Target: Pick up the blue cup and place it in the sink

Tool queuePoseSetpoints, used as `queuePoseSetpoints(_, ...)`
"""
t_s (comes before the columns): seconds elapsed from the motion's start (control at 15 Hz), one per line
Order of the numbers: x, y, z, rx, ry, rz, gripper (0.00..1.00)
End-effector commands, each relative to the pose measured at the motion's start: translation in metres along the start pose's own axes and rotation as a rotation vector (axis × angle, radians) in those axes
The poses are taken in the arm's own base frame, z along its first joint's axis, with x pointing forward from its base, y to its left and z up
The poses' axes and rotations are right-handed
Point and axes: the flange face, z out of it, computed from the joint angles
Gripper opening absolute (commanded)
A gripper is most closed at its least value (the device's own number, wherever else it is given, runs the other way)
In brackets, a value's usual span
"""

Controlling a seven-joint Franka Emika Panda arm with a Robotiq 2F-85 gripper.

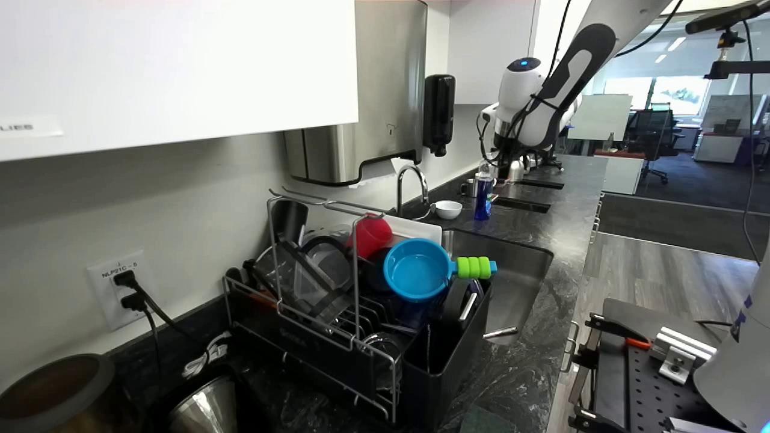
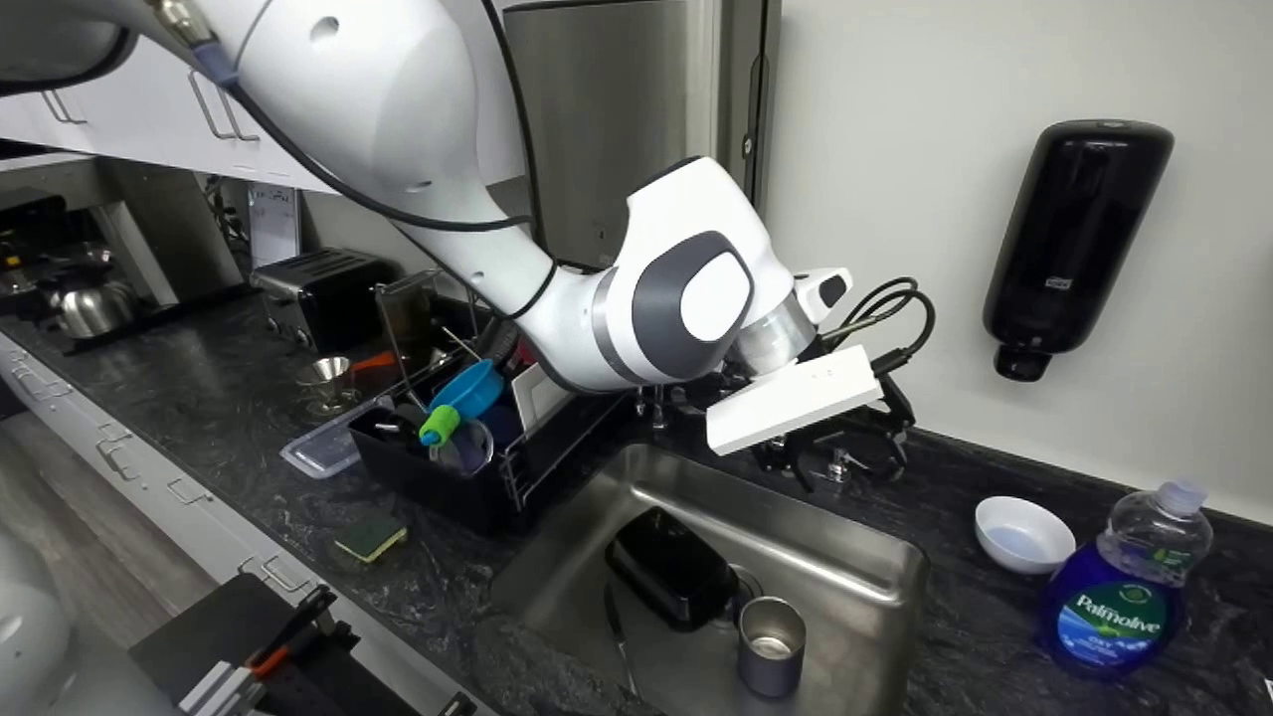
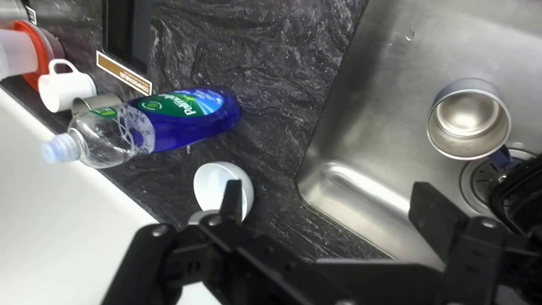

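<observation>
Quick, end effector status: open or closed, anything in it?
End effector: open wide in the wrist view, holding nothing.

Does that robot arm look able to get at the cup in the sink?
Probably yes: the gripper is open and empty, and nothing visible blocks its way to the cup, upright in the sink.

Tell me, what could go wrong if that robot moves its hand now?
In the wrist view, a finger of the open hand overlaps the white bowl; lowering there might knock it.
The tall soap bottle beside the bowl could topple if brushed.
The metal cup, standing in the sink, might tip if the hand dips low.
</observation>
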Motion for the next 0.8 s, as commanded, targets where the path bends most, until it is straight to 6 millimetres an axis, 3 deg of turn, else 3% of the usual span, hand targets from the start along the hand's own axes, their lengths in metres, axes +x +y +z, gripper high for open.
queuePoseSetpoints(0.0, -0.014, -0.016, -0.016, -0.008, -0.047, 0.060, 1.00)
queuePoseSetpoints(0.33, -0.040, -0.047, -0.038, 0.027, -0.073, 0.049, 1.00)
queuePoseSetpoints(0.73, -0.062, -0.073, -0.089, 0.052, -0.064, 0.072, 1.00)
